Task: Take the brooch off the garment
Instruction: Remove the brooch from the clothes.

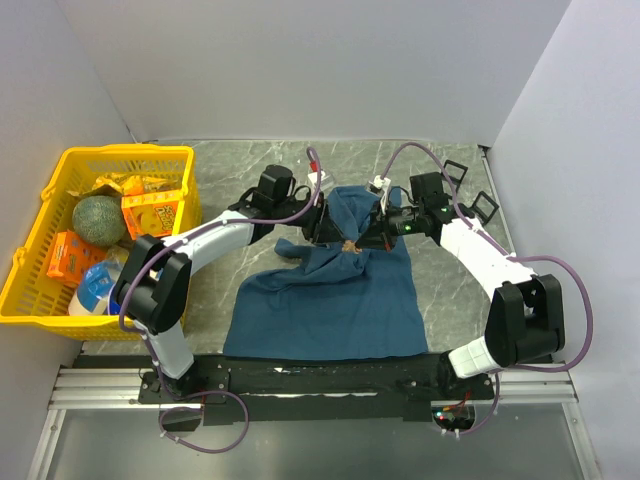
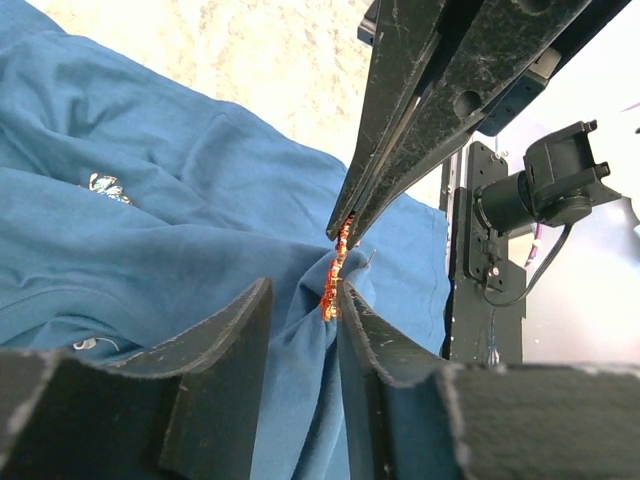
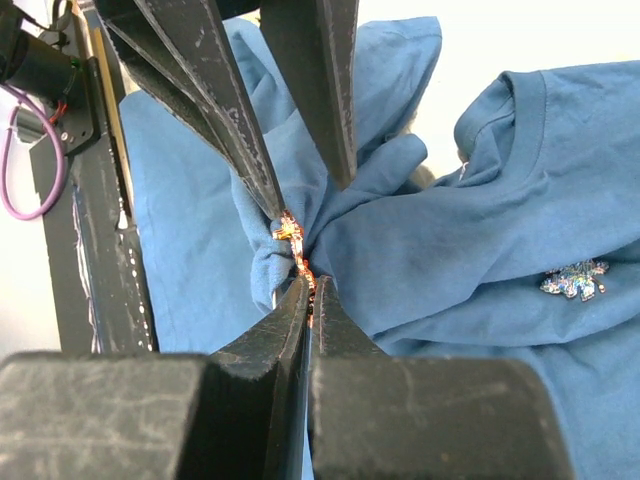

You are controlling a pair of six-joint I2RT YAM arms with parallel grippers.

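The two end effectors meet tip to tip over the bunched middle of the dark teal-blue soft-cloth T-shirt (image 1: 330,300), so nothing can pass there. The right end effector (image 3: 308,287), jaws pressed together on the small orange brooch (image 3: 290,230), faces the left end effector (image 2: 305,290), whose fingers stand apart with the raised fold between them. The yellow plastic basket (image 1: 130,152) blocks the left side. The grey marbled table (image 1: 250,160) behind the shirt is free.

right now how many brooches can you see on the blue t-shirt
2. An orange beaded brooch sits in the bunched dark teal-blue cloth T-shirt, nipped by the right fingers. A silvery flower-shaped brooch lies flat on the chest. Folds may hide others.
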